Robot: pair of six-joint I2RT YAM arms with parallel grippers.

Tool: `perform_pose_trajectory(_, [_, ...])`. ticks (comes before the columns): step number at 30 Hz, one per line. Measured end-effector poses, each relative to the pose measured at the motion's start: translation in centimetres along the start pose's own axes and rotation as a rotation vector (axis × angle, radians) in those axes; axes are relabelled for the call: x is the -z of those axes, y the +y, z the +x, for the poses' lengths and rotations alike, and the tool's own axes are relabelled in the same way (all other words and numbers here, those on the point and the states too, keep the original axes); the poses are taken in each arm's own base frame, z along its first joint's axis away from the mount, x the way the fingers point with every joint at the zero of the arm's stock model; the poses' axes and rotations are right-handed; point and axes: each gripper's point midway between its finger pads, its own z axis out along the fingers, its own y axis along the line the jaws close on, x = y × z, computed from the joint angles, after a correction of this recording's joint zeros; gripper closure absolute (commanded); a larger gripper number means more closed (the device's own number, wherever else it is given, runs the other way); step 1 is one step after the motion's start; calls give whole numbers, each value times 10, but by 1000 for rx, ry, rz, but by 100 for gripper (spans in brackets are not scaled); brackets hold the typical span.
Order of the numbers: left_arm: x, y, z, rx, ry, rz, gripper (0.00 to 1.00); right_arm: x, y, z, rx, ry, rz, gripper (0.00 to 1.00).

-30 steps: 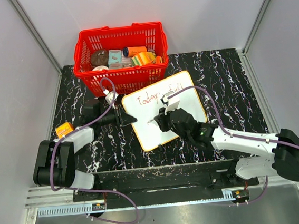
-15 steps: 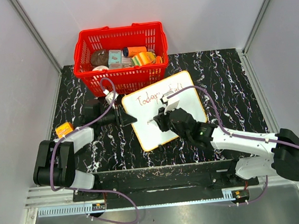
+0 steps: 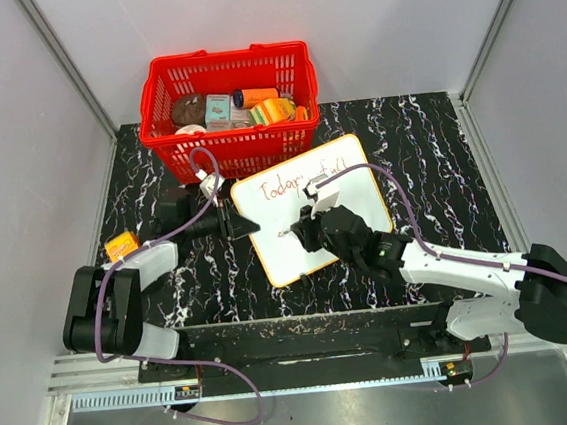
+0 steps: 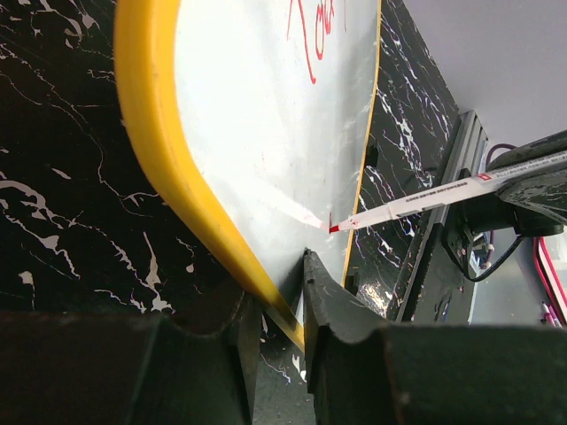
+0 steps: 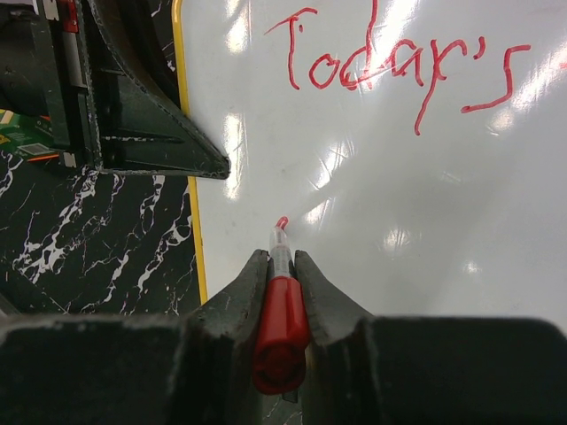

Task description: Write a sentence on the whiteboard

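Basket [image 3: 232, 149] beyond left end effector [image 4: 282, 283], which clamps the whiteboard [image 3: 277, 250]; right end effector [image 5: 282, 261] pinches a marker [image 5: 282, 312] below the red sentence [image 5: 354, 75].

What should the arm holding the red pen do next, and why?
Probably drag the marker tip a little along the whiteboard, in the writing direction. The right gripper pinches it with the tip at a tiny red mark below the sentence, so a new line looks barely begun. The left gripper clamps the board's rim.
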Motion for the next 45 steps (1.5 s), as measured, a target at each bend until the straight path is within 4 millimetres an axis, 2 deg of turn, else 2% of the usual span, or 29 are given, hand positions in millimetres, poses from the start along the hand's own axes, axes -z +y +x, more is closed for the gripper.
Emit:
perform_pose_trajectory(16, [0, 0, 0, 0, 0, 0, 100, 6, -6, 7, 6, 22, 14, 100])
perform_pose_trajectory(31, [0, 0, 0, 0, 0, -1, 100, 4, -12, -3, 4, -13, 66, 100])
perform_pose_trajectory(45, [0, 0, 0, 0, 0, -1, 100, -1, -4, -8, -2, -21, 41, 100])
